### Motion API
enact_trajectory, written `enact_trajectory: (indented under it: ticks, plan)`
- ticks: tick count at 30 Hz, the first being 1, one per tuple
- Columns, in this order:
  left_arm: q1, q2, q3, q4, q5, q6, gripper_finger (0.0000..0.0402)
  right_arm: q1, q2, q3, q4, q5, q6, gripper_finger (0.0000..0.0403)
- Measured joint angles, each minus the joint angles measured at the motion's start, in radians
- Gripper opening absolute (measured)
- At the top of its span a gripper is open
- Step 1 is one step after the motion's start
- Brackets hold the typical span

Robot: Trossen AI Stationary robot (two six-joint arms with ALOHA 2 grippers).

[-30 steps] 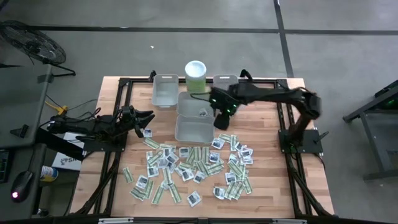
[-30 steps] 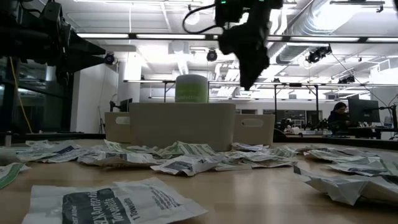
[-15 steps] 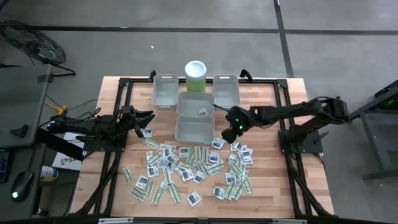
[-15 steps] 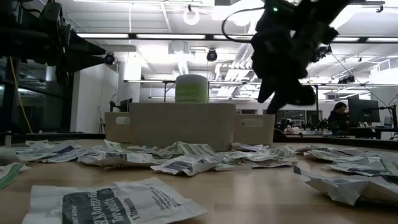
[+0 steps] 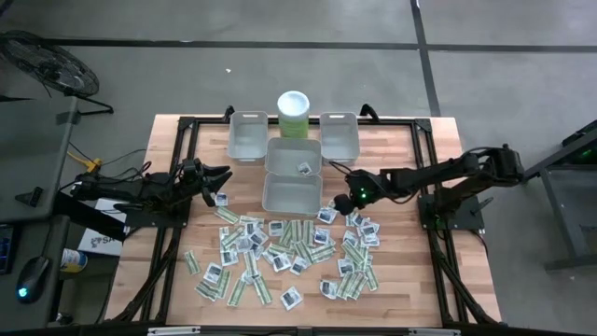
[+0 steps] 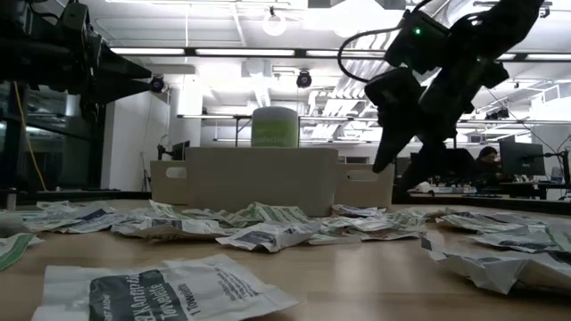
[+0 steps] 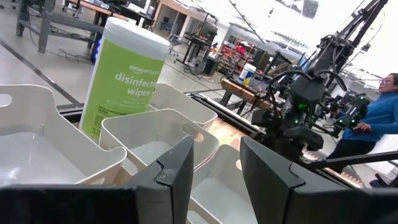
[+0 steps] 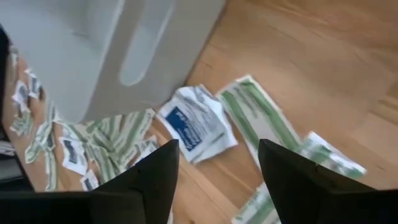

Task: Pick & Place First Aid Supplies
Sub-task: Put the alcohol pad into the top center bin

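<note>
Dozens of small paper packets [image 5: 289,247], green-white strips and white squares with dark print, lie flat and scattered on the wooden table in front of the bins. My right gripper [image 5: 350,198] is open and empty, hovering above the packets near the front bin's right corner; its wrist view shows a white square packet [image 8: 198,124] and a green strip [image 8: 258,118] below the fingers. My left gripper [image 5: 222,177] is open and empty at the table's left, pointing toward the bins. One packet [image 5: 304,168] lies in the middle bin.
Four grey bins stand at the back: far left [image 5: 247,136], far right [image 5: 339,136], middle [image 5: 294,156] and front [image 5: 292,194]. A pale green wipes canister [image 5: 293,114] stands behind them. Bare wood lies at the right and left of the packets.
My right gripper has gone from over the bins toward the table's right and near edge and down, ending low above the packets by the front bin's right corner. My left arm has kept still.
</note>
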Motion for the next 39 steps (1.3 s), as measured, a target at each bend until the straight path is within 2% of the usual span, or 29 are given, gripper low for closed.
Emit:
enact_trajectory:
  ticks: [8, 19, 28, 39]
  plan:
    - [0.000, 0.000, 0.000, 0.000, 0.000, 0.000, 0.0131, 0.023, 0.068, 0.000, 0.099, -0.046, 0.005, 0.0220]
    - [0.000, 0.000, 0.000, 0.000, 0.000, 0.000, 0.0131, 0.032, 0.129, 0.000, 0.159, -0.037, 0.019, 0.0220]
    - [0.000, 0.000, 0.000, 0.000, 0.000, 0.000, 0.0131, 0.031, 0.137, 0.000, 0.172, -0.006, 0.024, 0.0220]
    - [0.000, 0.000, 0.000, 0.000, 0.000, 0.000, 0.0131, 0.032, 0.137, 0.000, 0.212, -0.047, 0.029, 0.0220]
